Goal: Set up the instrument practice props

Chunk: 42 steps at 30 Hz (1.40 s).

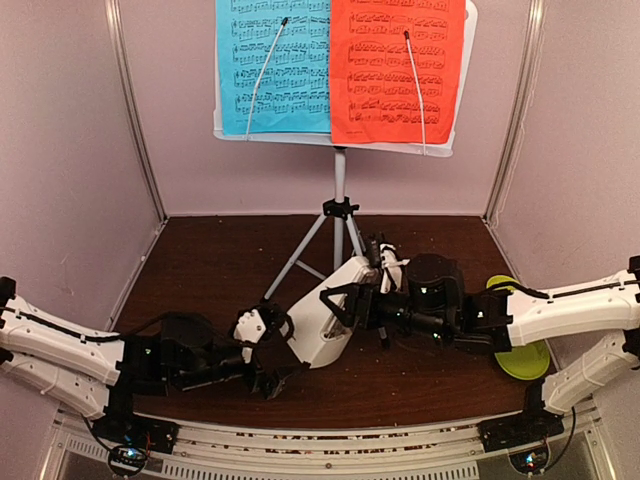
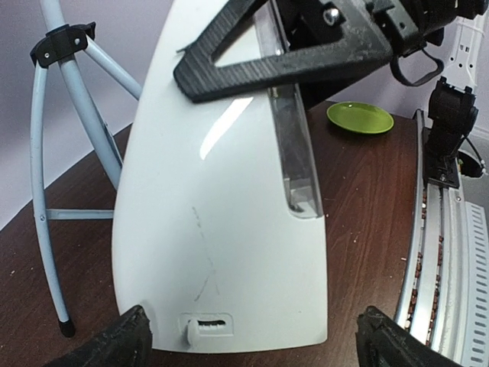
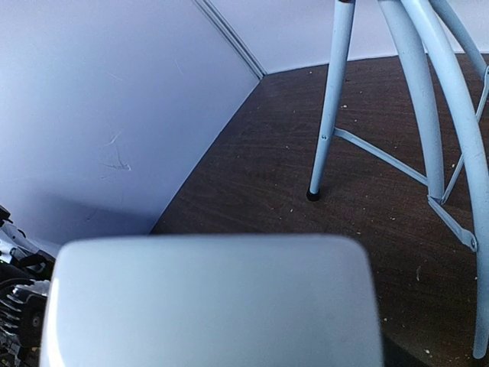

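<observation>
The white music-stand desk (image 1: 455, 145) stands at the back on its grey tripod (image 1: 340, 215), with the blue sheet (image 1: 275, 70) on its left half and the red sheet (image 1: 395, 70) on its right. The white pyramid metronome (image 1: 328, 325) leans tilted over the table's middle. My right gripper (image 1: 352, 300) is shut on its upper part; one black finger (image 2: 283, 53) lies across its face. My left gripper (image 1: 278, 352) is open, its fingers spread wide on either side of the metronome's base (image 2: 229, 229) without touching it. In the right wrist view the metronome (image 3: 214, 306) hides the fingers.
A lime-green dish (image 1: 525, 360) lies at the right under my right arm and also shows in the left wrist view (image 2: 359, 117). The tripod legs (image 2: 46, 191) stand just behind the metronome and show in the right wrist view (image 3: 328, 99). Pale walls enclose the dark wooden table (image 1: 210, 265).
</observation>
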### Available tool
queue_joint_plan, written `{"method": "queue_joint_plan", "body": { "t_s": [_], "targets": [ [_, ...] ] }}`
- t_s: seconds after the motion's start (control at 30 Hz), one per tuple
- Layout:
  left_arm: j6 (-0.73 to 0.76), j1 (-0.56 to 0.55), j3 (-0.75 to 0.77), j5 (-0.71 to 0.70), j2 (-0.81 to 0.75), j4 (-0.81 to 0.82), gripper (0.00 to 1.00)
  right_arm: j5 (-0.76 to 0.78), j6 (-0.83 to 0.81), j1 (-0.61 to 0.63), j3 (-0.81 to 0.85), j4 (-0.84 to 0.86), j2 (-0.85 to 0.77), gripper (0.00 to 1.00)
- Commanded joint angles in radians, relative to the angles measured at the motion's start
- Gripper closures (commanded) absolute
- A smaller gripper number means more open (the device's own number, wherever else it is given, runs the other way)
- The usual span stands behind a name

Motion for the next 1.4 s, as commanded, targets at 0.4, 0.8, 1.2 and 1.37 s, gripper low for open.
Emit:
{"method": "queue_joint_plan", "body": {
  "t_s": [0.4,0.8,1.2,1.37],
  "targets": [
    [0.041,-0.054,0.043,-0.124,0.107,0.098,0.14,0.145,0.075,0.051,0.010,0.138,-0.069,1.00],
    [0.012,-0.061,0.058,-0.253,0.100,0.051,0.03,0.191,0.068,0.078,0.015,0.100,-0.071,1.00],
    [0.053,-0.067,0.101,-0.205,0.154,0.056,0.17,0.197,0.076,0.089,0.031,0.110,-0.055,1.00],
    [0.057,-0.070,0.107,-0.208,0.164,0.052,0.22,0.201,0.074,0.090,0.032,0.111,-0.056,1.00]
  ]
}}
